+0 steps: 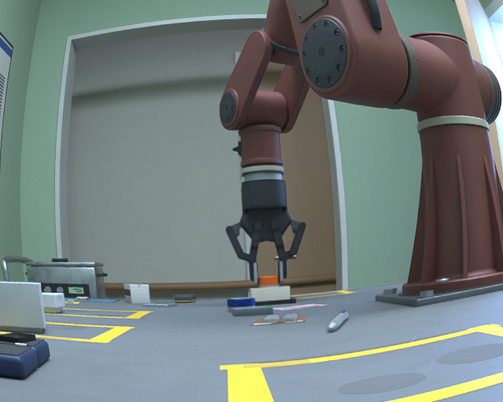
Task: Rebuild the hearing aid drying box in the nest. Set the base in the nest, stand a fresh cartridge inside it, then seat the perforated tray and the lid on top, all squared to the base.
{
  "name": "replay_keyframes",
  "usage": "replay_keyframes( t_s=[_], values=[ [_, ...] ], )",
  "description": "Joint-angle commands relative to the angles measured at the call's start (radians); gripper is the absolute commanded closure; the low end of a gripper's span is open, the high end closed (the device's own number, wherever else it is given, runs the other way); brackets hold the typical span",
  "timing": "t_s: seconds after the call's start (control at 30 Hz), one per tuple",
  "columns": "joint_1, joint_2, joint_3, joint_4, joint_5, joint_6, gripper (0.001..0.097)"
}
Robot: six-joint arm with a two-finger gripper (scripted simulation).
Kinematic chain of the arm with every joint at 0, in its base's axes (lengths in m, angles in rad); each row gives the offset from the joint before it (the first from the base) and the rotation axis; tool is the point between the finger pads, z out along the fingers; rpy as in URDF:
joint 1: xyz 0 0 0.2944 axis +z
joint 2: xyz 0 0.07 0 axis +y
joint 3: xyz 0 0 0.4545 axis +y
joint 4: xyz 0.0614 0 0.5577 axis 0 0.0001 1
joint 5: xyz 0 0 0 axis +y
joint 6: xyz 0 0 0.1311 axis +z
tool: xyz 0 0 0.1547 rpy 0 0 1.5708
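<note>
My gripper [268,277] points straight down over the far middle of the table, its two fingers closed on the sides of an orange cartridge [268,280]. The cartridge stands upright in the cream-coloured base [269,293], its top showing above the rim. The base sits on a dark nest plate [274,301]. The inside of the base is hidden from this low angle. I cannot pick out the perforated tray or the lid for certain among the flat parts nearby.
The arm's maroon pedestal [459,207] stands at right on its plate. A blue disc [241,302], a grey bar [251,310], a pink sheet [299,307], a card with two grey pieces [279,319] and a pen [338,320] lie before the base. Boxes and a metal machine [63,277] stand at left.
</note>
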Motion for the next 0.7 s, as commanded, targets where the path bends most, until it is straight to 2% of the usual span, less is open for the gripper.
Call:
replay_keyframes(
  t_s=[0.0, 0.23, 0.67],
  values=[
    [0.0, 0.0, -0.001, 0.0, 0.0, 0.0, 0.0566],
    [0.0, 0.0, -0.001, 0.0, 0.0, 0.0, 0.0426],
    [0.0, 0.0, -0.001, 0.0, 0.0, 0.0, 0.0421]
  ],
)
